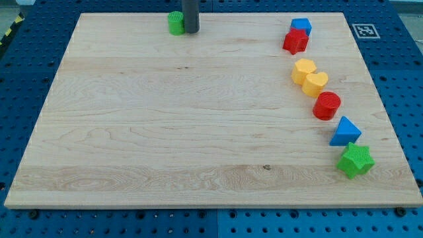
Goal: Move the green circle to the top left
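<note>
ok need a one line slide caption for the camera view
My tip sits just right of the green circle at the wooden board's top edge; other blocks line the view's right.

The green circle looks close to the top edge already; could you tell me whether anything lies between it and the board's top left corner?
Nothing visible does. The green circle sits at the top edge with my tip touching its right side, and the board leftward shows no blocks.

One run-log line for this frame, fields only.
green circle: top edge, left of centre | my tip: touching its right side | top-left corner: not reached | other blocks: along the right side, untouched
</note>
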### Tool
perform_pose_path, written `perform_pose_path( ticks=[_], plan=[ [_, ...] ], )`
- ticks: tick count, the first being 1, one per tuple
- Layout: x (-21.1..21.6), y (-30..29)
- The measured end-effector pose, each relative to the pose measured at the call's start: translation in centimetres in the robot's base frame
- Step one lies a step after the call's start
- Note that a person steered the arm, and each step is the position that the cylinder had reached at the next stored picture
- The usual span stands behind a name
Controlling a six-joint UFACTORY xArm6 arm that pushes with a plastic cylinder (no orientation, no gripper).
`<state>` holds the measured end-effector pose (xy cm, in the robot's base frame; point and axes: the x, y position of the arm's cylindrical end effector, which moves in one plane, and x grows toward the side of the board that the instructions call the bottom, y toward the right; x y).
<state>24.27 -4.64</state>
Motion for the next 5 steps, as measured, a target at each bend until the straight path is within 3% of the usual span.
perform_pose_path(
  ticks=[2, 5],
  plan=[
    [-1.3, 0.4],
    [-0.1, 0.4]
  ],
)
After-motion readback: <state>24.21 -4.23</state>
